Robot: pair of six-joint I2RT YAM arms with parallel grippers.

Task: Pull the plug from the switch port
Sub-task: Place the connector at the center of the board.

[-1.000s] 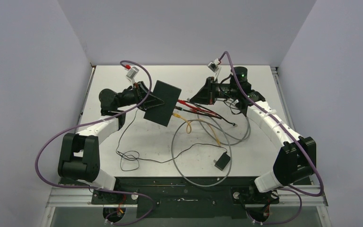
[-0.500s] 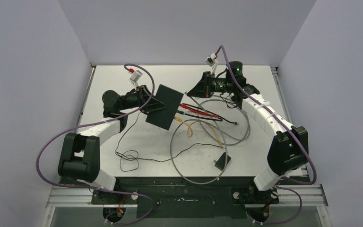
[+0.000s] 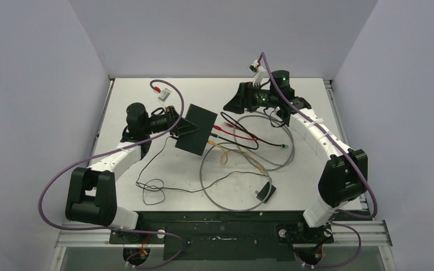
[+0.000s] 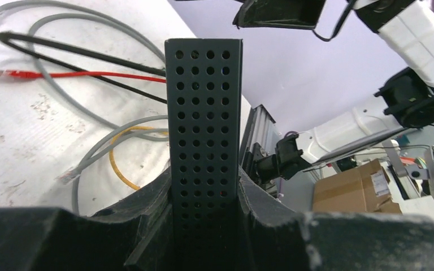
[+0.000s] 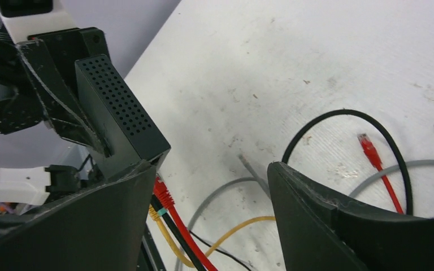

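My left gripper (image 4: 203, 197) is shut on the black switch (image 3: 195, 129), holding it tilted above the table; its perforated side (image 4: 203, 113) stands between the jaws. Red (image 5: 161, 192), black and yellow plugs sit in the ports along its right edge. A grey plug (image 5: 244, 161) lies loose on the table, apart from the switch (image 5: 118, 113). My right gripper (image 5: 210, 169) is open and holds nothing. It hovers right of the switch, at the back of the table (image 3: 234, 103).
Red (image 3: 231, 131), black (image 3: 257, 141), yellow (image 3: 226, 153) and grey (image 3: 202, 175) cables sprawl between the arms. A small black adapter block (image 3: 267, 192) with a thin black cord (image 3: 158, 186) lies near the front edge. Grey walls enclose the table.
My right gripper has opened and drawn back from the switch toward the rear; the grey cable has dropped to the table. The left arm shifted the switch slightly.
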